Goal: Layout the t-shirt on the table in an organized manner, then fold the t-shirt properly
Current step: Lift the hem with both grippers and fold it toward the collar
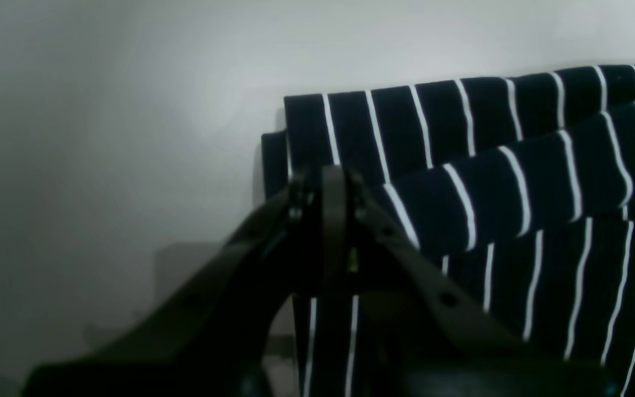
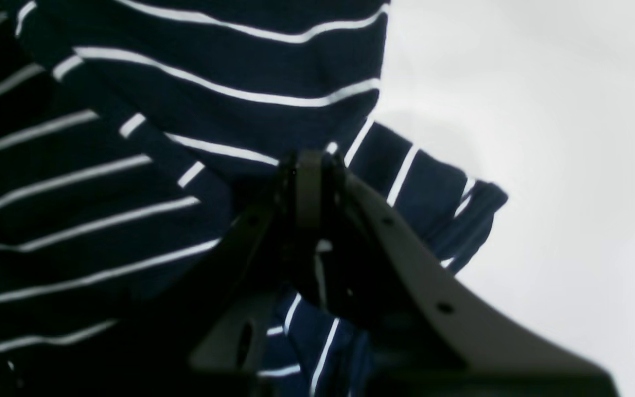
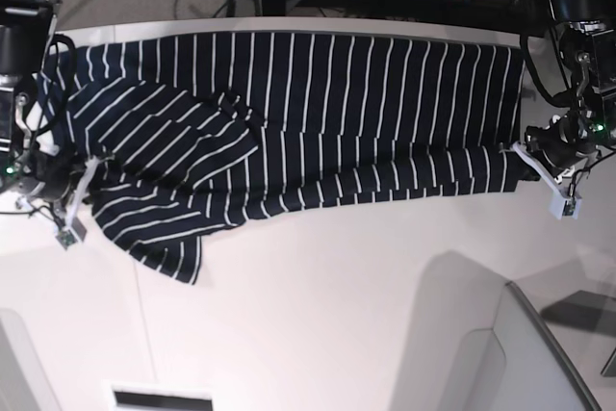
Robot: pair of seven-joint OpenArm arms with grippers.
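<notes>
White table [image 3: 337, 334] bears the striped t-shirt [image 3: 318, 113], both pincers [image 3: 515, 153] shut on it.

Looks like a robot lab, with two black robot arms [image 3: 576, 93] over a big white table [image 3: 318, 334].
</notes>
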